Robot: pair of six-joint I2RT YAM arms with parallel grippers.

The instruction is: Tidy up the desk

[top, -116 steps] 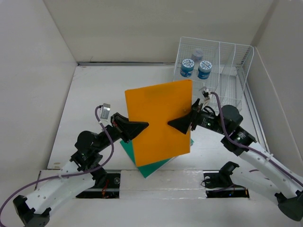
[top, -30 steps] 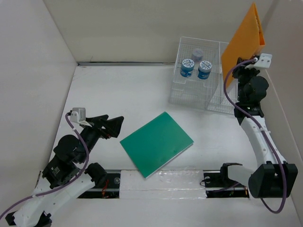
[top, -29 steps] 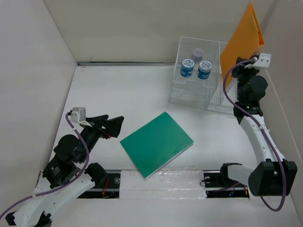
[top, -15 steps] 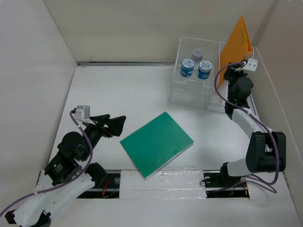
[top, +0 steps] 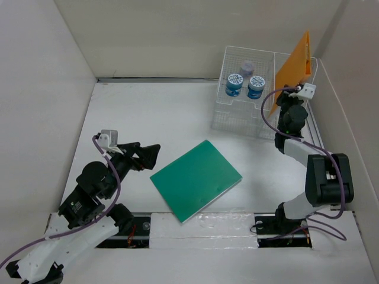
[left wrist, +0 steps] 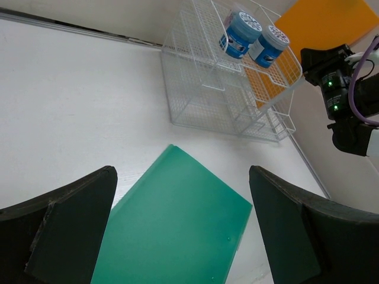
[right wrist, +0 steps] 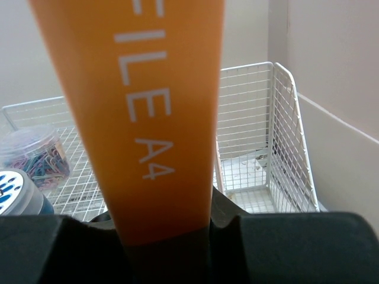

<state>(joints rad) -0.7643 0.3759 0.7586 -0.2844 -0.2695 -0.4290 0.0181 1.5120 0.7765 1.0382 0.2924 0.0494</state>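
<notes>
An orange A4 file folder (top: 294,64) stands on edge, tilted, over the right-hand slots of the white wire rack (top: 249,112). My right gripper (top: 289,99) is shut on its lower edge; in the right wrist view the orange folder (right wrist: 142,106) runs up the middle of the frame above the right gripper (right wrist: 166,236). A green folder (top: 195,179) lies flat on the white desk (top: 148,112). My left gripper (top: 147,155) hovers open just left of it; from the left wrist the green folder (left wrist: 177,225) shows between the wide-apart fingers (left wrist: 71,225).
In the rack's left tray stand two blue-lidded tubs (top: 234,84) (top: 256,87) and a clear jar of coloured clips (top: 247,67). Pale wall panels close the desk on the left, back and right. The right arm (left wrist: 349,100) stands beside the rack.
The right arm has swung right and back, bringing the orange folder over the rack's right slots. The left gripper has opened and moved away from the green folder.
</notes>
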